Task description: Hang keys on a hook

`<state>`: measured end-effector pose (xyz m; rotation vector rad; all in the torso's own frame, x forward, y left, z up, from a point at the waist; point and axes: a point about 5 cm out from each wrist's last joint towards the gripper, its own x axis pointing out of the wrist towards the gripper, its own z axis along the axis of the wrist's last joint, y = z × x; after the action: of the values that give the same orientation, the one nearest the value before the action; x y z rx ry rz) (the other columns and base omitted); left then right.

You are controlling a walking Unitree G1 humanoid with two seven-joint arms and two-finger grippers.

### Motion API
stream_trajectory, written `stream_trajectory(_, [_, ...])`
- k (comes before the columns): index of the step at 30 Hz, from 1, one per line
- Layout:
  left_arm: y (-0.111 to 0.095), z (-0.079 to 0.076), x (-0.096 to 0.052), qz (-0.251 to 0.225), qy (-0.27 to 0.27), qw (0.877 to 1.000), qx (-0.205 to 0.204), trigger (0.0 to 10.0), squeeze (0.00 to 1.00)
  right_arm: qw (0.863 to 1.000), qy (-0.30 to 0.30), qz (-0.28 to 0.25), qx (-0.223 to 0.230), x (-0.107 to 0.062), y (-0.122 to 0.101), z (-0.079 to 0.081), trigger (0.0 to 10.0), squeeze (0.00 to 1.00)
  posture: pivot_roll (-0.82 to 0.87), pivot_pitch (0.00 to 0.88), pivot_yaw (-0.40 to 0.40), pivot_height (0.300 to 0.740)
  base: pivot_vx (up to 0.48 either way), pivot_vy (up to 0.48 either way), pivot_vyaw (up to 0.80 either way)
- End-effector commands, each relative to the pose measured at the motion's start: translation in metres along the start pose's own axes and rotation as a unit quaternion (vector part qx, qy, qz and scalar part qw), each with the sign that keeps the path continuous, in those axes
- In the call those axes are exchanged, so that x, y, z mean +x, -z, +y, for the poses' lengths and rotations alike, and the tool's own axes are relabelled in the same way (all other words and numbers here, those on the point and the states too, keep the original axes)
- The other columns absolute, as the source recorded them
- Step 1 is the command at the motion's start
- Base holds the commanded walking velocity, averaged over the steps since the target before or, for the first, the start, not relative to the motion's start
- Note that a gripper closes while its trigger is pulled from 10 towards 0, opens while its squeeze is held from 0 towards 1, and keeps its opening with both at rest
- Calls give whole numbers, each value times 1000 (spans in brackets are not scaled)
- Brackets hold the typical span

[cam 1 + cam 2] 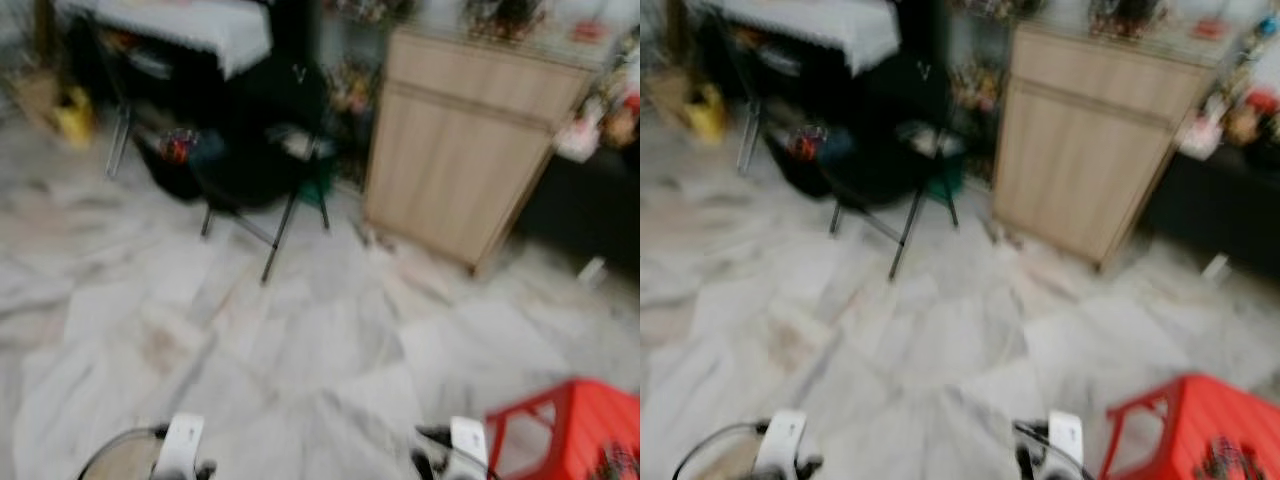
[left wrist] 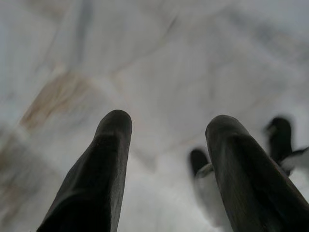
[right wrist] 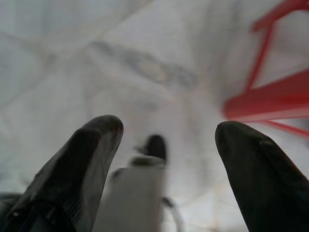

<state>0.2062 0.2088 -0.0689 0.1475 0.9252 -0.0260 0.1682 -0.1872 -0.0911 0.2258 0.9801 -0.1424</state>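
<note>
Presently, the keys can be made out on top of the red stool, but no hook anywhere in these blurred views. The keys are to the right of both pincers, but the lie of their long axis cannot be judged; the right arm is nearer to them.

Both arms are hanging low at the six o'clock edge of the head views. The left gripper (image 2: 169,140) is pointing down at the marble floor (image 1: 300,350) with its two black fingers (image 2: 108,159) standing wide apart and nothing between them. The right gripper (image 3: 166,145) is likewise spread wide and carrying nothing; past it, a red stool (image 1: 565,430) is standing just beside that arm, at about four o'clock in the head views.

Further out, a wooden cabinet (image 1: 470,150) is standing at one o'clock, its top crowded with small items too smeared to identify. A black folding chair (image 1: 265,160) is sitting at eleven o'clock with dark things piled on it, and behind it a table with a white cloth (image 1: 190,25) is showing at the far edge. A yellow object (image 1: 75,115) is lying on the floor at ten o'clock.

Judgement: the robot appears to be walking or turning. The task is not yet begun in earnest, since no pincer has hold of anything.
</note>
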Motion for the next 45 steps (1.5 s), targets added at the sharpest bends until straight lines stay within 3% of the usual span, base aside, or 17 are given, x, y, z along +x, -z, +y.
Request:
stream_trajectory(1, [13, 7, -3, 25, -7, 1000, 8, 10000, 0, 1000, -10, -4, 1, 1, -3, 8, 10000, 0, 72, 7, -2, 740, 0, 0, -619])
stream_trajectory(13, [12, 8, -3, 22, -5, 999, 25, 10000, 0, 1000, -8, -6, 3, 1, -3, 8, 10000, 0, 72, 8, 0, 740, 0, -120, -614])
stream_trajectory(21, [10, 7, -2, 19, -5, 1000, 13, 10000, 0, 1000, -7, -6, 4, 1, -3, 8, 10000, 0, 71, 7, 1, 740, 0, -391, -615])
stream_trajectory(33, [9, 6, -2, 12, -8, 1000, -11, 10000, 0, 1000, -6, -8, 4, 1, -3, 7, 10000, 0, 72, 10, -4, 740, 0, 0, -604])
stream_trajectory(45, [10, 5, -2, 17, -2, 1000, 7, 10000, 0, 1000, -4, -19, 11, 1, -5, 7, 10000, 0, 75, 10, -6, 740, 0, -44, 0])
